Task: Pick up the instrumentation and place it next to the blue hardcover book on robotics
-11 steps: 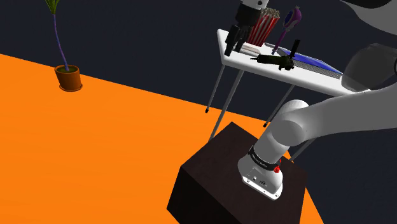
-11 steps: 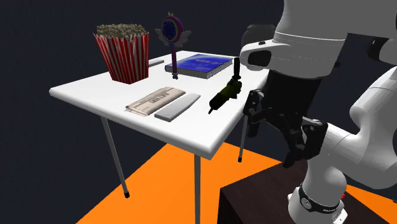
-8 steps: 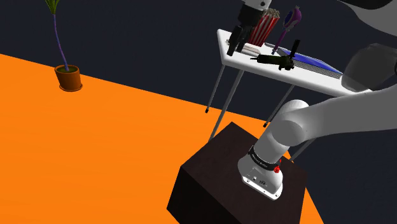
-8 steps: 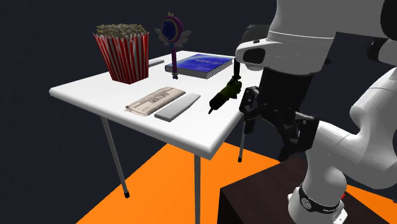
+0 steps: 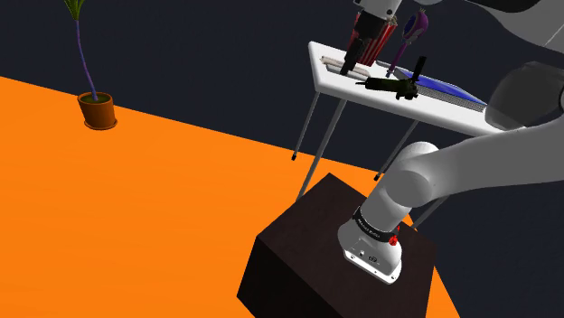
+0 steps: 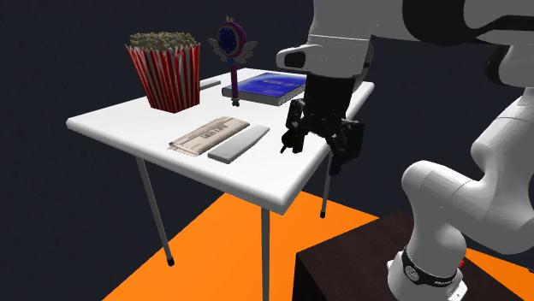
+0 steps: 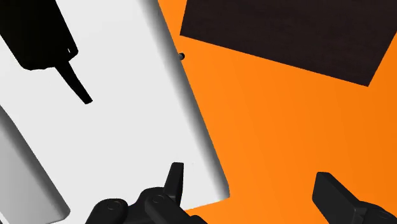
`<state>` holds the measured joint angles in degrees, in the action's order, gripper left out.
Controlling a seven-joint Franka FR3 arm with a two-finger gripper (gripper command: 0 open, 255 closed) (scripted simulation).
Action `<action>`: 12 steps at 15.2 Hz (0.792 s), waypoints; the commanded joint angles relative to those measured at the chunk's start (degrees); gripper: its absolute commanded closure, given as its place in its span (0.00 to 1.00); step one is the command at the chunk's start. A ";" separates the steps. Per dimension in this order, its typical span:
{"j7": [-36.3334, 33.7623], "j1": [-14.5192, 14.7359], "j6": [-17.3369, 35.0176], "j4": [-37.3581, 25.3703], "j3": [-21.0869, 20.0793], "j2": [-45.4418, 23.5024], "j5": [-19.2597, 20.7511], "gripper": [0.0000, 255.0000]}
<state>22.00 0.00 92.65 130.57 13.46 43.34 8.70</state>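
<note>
The instrumentation [image 5: 389, 84] is a dark olive-and-black probe with a pointed tip, lying on the white table [image 5: 434, 108] just in front of the blue book [image 5: 447, 90]. In the wrist view its black body [image 7: 38, 38] and tip lie well ahead of the fingers, untouched. My gripper [image 6: 318, 145] hangs open above the table's [image 6: 128, 128] edge and covers most of the probe in the second exterior view. One finger [image 7: 175, 181] is over the tabletop [image 7: 127, 127], the other over the orange floor. The blue book [image 6: 269, 85] lies behind the hand.
A striped popcorn bucket [image 6: 165, 68], a purple wand [image 6: 231, 43], a folded paper [image 6: 210, 134] and a grey bar [image 6: 240, 143] share the table. The dark stand [image 5: 334, 253] sits below on the orange floor. A potted plant [image 5: 95, 108] stands far off.
The hand has swung from beside the table's edge in over the tabletop, toward the probe, with the fingers staying apart. Nothing on the table has moved.
</note>
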 commanded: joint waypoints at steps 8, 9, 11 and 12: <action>21.03 1.84 2.33 -8.38 15.44 -7.98 3.05 0.00; 23.42 2.38 2.59 -9.82 17.31 -9.42 2.94 0.00; 28.34 3.64 3.04 -12.97 21.18 -12.61 2.34 0.00; 30.87 4.37 3.22 -14.68 23.21 -14.38 1.82 0.00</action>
<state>49.91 3.50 96.19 118.62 34.51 31.19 11.10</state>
